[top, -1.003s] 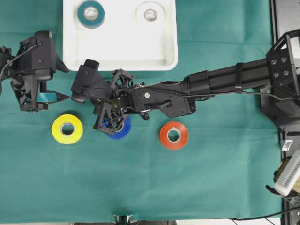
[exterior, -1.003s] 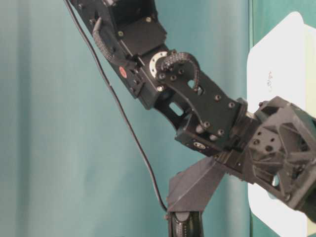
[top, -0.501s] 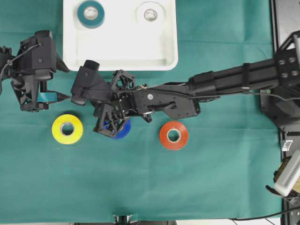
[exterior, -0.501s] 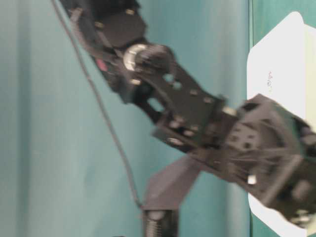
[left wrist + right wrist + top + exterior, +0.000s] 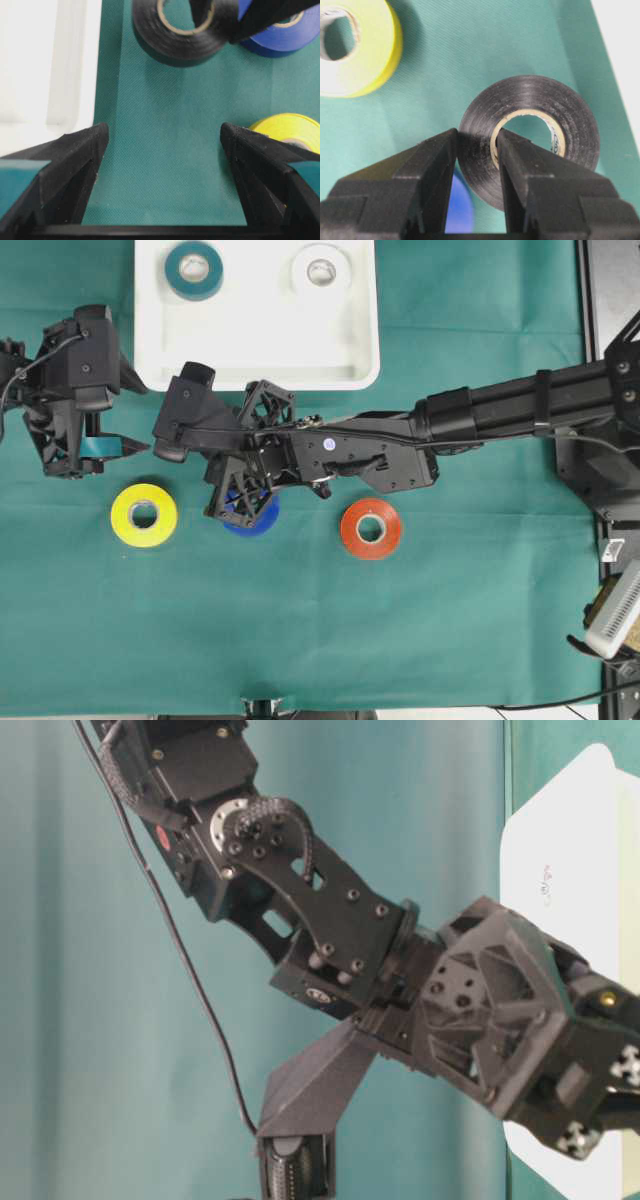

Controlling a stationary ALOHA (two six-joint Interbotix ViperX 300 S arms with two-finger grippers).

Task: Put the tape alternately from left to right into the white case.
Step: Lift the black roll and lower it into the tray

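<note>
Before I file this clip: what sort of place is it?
Probably a robotics lab bench: flat green cloth-covered table, two black robot arms, shallow white plastic case, coloured tape rolls such as the yellow one.

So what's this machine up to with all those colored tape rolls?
It is sorting tape rolls into the white case. The right gripper is shut on the wall of a black roll, one finger inside its hole. The left gripper waits open beside the case. A teal roll and a white roll already lie inside; yellow, blue and red-orange rolls remain on the green cloth.
</note>
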